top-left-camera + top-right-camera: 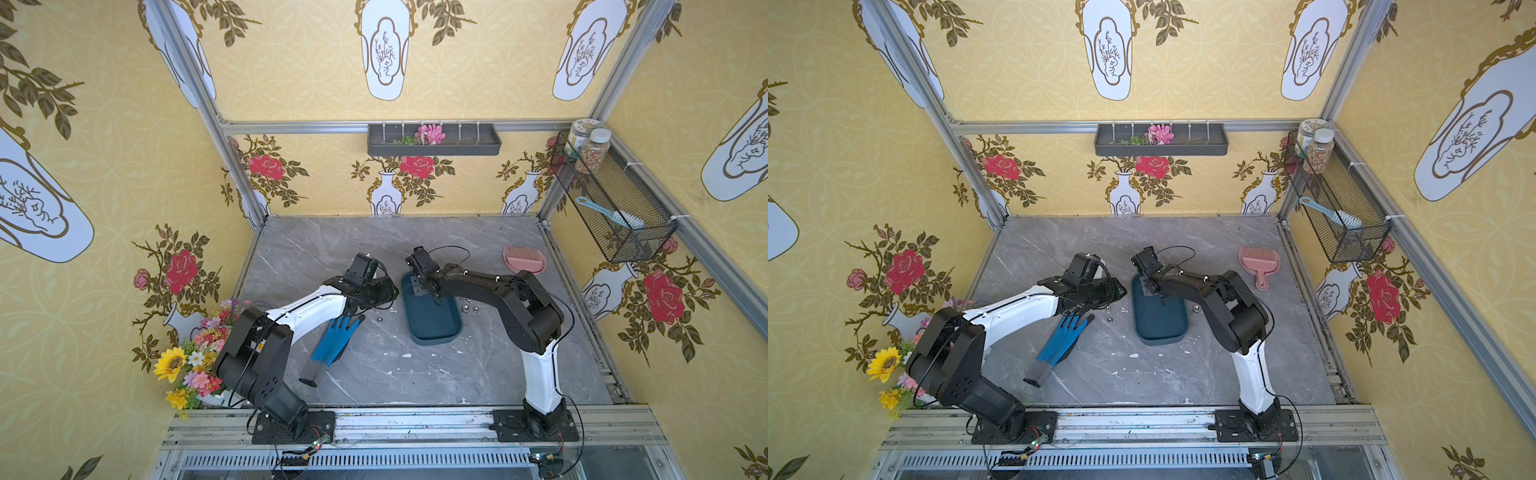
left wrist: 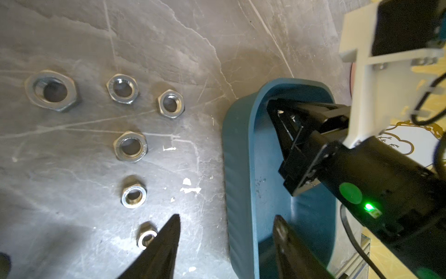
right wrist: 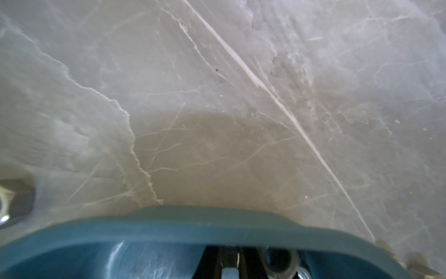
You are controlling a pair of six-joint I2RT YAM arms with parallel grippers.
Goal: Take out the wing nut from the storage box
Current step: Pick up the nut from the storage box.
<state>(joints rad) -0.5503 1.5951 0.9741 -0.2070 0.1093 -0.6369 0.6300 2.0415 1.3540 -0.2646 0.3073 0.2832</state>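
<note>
Grey marble-patterned stone made up the table (image 1: 374,374) in both top views. The teal storage box (image 1: 436,328) lay near its middle, its long sides running away from the arms' bases. The right gripper (image 1: 415,286) reached down into the box's far end. The left gripper (image 1: 392,293) hung just beside the box's left long wall. A blue glove (image 1: 334,338) lay near the left arm, and a pink scoop (image 1: 1258,262) sat well apart, toward the right wall.

In the left wrist view, the left gripper (image 2: 226,241) stood open and empty. One of its fingers (image 2: 164,248) was over the table and the other showed in front of the storage box (image 2: 239,169), but the jaws hung beside its wall. Whether either finger touched that wall could not be made out. Six hex nuts (image 2: 130,158) lay loose on the stone beside the box, the nearest partly hidden behind the outer finger. The right gripper (image 2: 274,107) pointed low into the box's rounded far end.

In the right wrist view, the box's blurred rim (image 3: 169,227) crossed the lower part of the picture, with bare table beyond it. The right gripper (image 3: 233,263) had its jaws drawn almost together inside the box. A grey metal piece with a hole, probably the wing nut (image 3: 265,265), sat just beside the fingers. The blur hid whether the jaws had pinched it.
</note>
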